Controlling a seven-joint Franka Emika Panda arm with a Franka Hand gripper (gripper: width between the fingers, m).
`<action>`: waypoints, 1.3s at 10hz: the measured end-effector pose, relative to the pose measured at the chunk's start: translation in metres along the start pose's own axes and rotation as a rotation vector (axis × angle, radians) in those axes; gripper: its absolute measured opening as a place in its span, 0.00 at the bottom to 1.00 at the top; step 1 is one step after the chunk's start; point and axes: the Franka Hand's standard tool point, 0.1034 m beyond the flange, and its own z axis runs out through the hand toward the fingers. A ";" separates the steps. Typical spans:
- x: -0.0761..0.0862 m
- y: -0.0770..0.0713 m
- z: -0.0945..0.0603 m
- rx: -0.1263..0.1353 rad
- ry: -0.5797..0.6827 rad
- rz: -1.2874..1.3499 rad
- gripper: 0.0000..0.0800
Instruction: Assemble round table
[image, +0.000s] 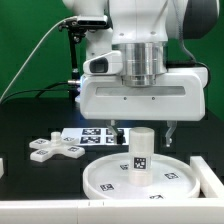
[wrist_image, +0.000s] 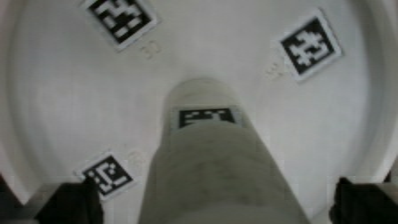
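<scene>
At the exterior view's left, the cross-shaped foot (image: 55, 150) lies flat and loose on the dark tabletop (image: 20, 125), well apart from the other parts. Just behind it and toward the middle lies the marker board (image: 95, 135). Further right, the large round disc (image: 110, 182) rests flat on the tabletop with its rim turned up, and the short cylinder leg (image: 141, 152) stands near its centre. So one step looks done: the leg is seated on the disc, though the pictures do not show whether it is screwed fully home. What is left, by my judgement, is to fetch the foot and fix it onto the leg's free end. The leg's long axis runs vertically, its base on the disc and its free end pointing straight up at the wrist; in the wrist view the leg (wrist_image: 222, 150) is seen end-on down its length, with the disc's tagged floor (wrist_image: 214, 45) around it. The tool (image: 145, 133) hangs over the leg's top, jaws spread wide and gripping nothing, its fingertips (wrist_image: 75, 200) flanking the leg with a gap on each side.
</scene>
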 end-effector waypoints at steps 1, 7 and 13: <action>0.003 0.004 -0.001 -0.009 0.017 -0.143 0.81; 0.009 0.004 -0.002 -0.048 0.046 -0.556 0.81; 0.005 -0.007 -0.001 -0.034 0.019 -0.459 0.50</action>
